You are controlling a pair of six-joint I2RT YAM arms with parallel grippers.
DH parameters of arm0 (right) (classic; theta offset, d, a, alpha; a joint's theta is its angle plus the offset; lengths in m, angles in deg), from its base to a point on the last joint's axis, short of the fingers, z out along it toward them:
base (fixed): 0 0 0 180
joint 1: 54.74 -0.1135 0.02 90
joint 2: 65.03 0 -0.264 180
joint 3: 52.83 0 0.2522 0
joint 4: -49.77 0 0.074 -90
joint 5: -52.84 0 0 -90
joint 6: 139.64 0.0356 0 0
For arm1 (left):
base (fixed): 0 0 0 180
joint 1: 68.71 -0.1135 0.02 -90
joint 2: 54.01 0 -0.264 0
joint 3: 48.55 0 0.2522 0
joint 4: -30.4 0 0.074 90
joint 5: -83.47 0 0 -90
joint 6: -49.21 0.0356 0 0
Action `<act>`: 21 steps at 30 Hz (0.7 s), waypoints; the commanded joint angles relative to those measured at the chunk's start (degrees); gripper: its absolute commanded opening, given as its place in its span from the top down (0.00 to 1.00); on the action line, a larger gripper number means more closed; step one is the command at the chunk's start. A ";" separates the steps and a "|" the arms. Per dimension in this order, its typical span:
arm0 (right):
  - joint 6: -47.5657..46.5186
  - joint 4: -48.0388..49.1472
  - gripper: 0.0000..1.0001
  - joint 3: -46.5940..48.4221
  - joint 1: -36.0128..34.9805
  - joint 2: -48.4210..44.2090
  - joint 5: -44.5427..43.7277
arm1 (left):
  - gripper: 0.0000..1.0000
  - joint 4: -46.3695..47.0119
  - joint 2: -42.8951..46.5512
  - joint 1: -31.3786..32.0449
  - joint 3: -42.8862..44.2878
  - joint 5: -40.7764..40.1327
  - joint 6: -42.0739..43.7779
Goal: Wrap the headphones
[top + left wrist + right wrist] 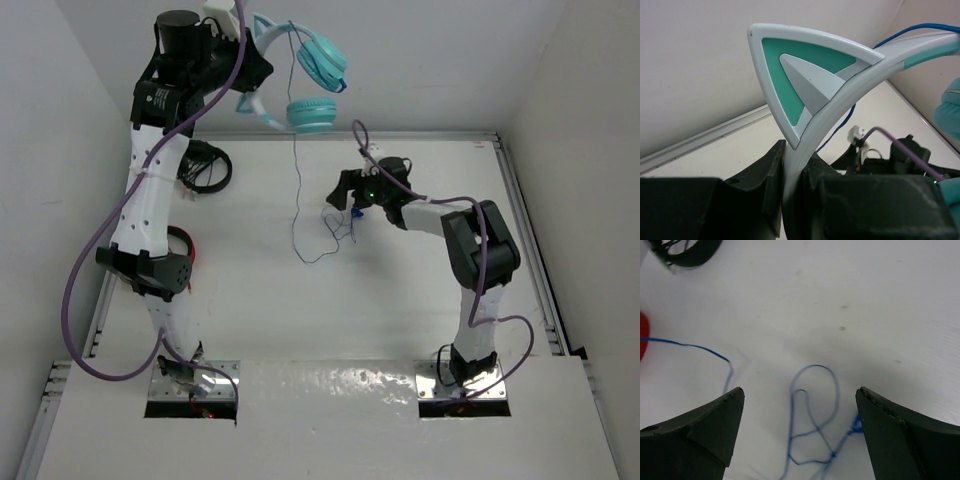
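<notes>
The left gripper [795, 167] clamps the headphones [312, 72] aloft so the cable [296, 190] dangles free; the right gripper [800, 395], jaws apart, probably readies to gather it.

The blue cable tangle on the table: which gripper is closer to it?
Right. The right gripper hangs open directly over the cable tangle; the left gripper is raised far away, shut on the headphones by their headband.

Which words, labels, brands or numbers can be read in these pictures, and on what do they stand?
No text can be read in any view.
On the left arm: faint pale marks on its upper black joint, too small to read.
On the headphones and cable: no text shows.
</notes>
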 commanded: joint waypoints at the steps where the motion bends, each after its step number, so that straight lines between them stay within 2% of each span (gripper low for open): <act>1: -2.25 3.09 0.09 -1.57 2.12 -7.33 -0.94 | 1.00 5.20 0.52 -0.51 3.01 -0.24 -1.01; 4: -7.27 3.08 0.10 -4.29 -0.34 -7.69 1.87 | 1.00 5.72 -0.01 -0.51 3.36 0.03 -1.36; 7: -8.95 9.48 0.08 -7.11 -4.11 -6.81 -1.62 | 1.00 6.52 -0.53 -0.51 4.06 0.03 -2.06; 9: -7.20 14.84 0.07 -5.10 -6.31 -3.48 -2.08 | 1.00 6.96 -0.80 -0.51 4.41 0.12 -2.68; 12: -5.53 14.16 0.07 3.15 -9.13 2.67 -5.76 | 1.00 7.31 -0.98 -0.51 4.42 -0.06 -3.47; 17: -5.44 6.79 0.09 16.67 -12.20 13.20 -19.10 | 1.00 6.52 -1.06 -0.51 4.68 -1.02 -4.96; 18: -5.61 5.90 0.15 18.36 -12.38 14.45 -20.09 | 1.00 6.52 -1.06 -0.60 4.68 -1.20 -5.14; 19: -5.44 4.68 0.33 20.73 -12.56 15.51 -21.66 | 1.00 6.52 -1.06 -0.69 4.59 -1.72 -5.75; 21: -4.74 4.23 0.55 21.81 -12.65 16.74 -22.39 | 1.00 6.60 -1.24 -1.74 4.33 -2.60 -7.24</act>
